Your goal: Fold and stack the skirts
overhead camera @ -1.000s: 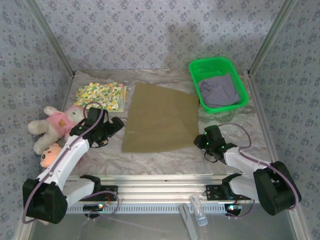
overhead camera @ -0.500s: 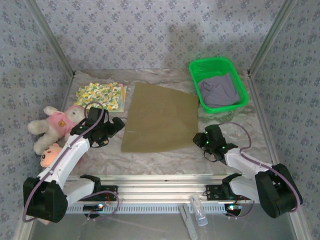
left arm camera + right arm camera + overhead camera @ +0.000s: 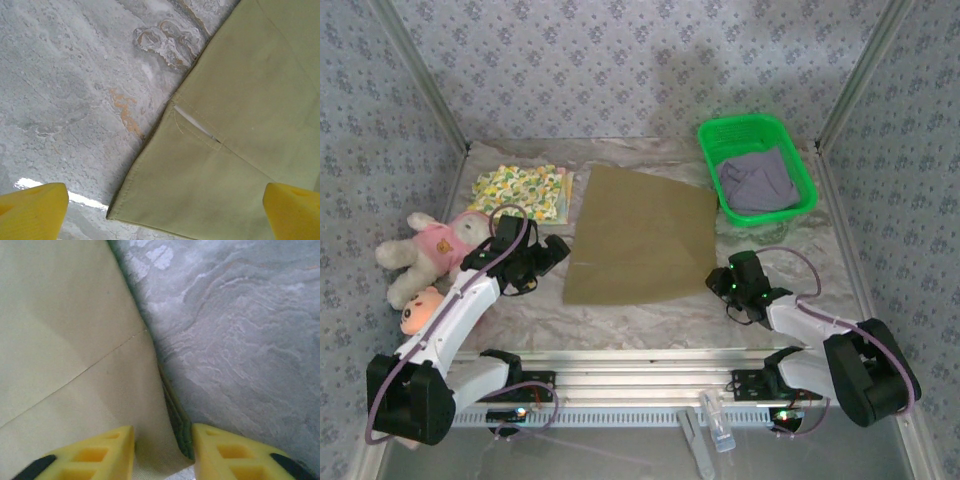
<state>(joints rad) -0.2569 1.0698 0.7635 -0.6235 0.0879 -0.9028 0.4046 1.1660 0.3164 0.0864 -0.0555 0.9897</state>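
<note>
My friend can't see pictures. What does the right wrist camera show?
The right gripper has its two yellow fingertips on either side of the raised edge of the olive-khaki skirt. The skirt lies flat on the left of the picture, with the grey marbled table on the right.

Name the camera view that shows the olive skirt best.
Top external: the olive skirt lies spread flat on the table, nearly its whole outline visible. The left wrist view gives its near left corner with a stitched slit; the right wrist view gives its right edge rising between the yellow fingers.
</note>
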